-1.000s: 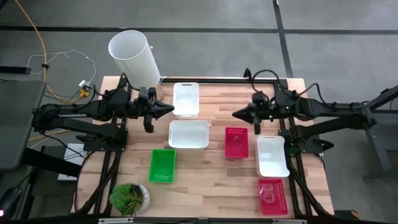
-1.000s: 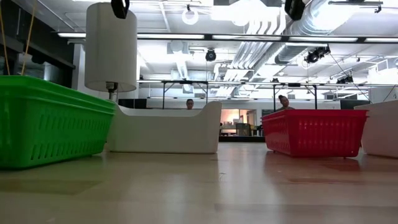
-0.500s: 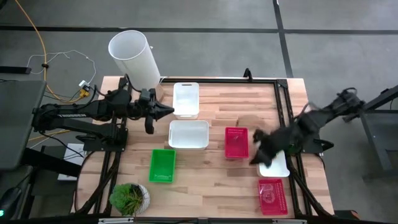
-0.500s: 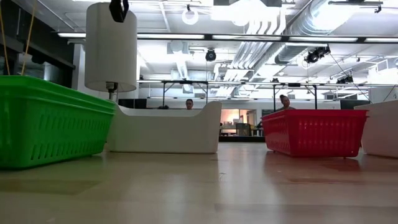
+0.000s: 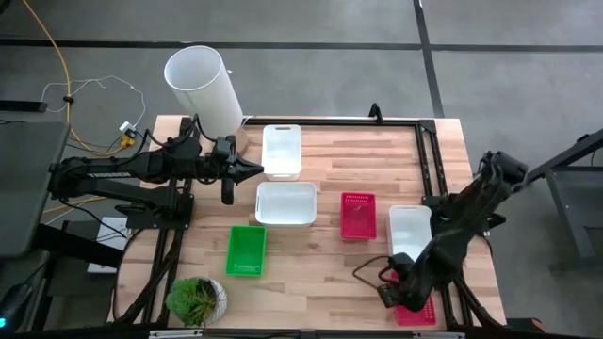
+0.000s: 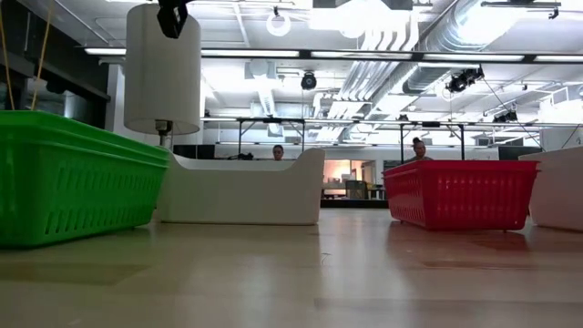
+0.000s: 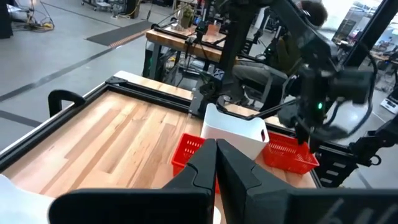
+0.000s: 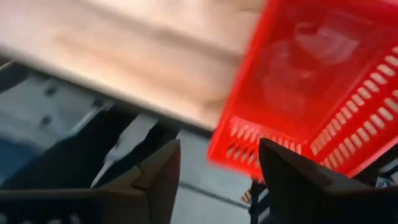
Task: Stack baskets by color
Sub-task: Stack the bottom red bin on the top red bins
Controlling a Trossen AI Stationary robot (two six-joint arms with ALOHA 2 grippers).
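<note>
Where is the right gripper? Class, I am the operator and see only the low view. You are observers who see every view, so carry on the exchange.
Observer: The right gripper is low over the red basket at the table's near right corner, outside your picture.
Operator: Has it gripped that basket?
Observer: No. In the right wrist view its jaws stand open, not closed on the basket.
Operator: And the left arm?
Observer: The left gripper is shut and empty. It hangs beside the far white basket.
</note>
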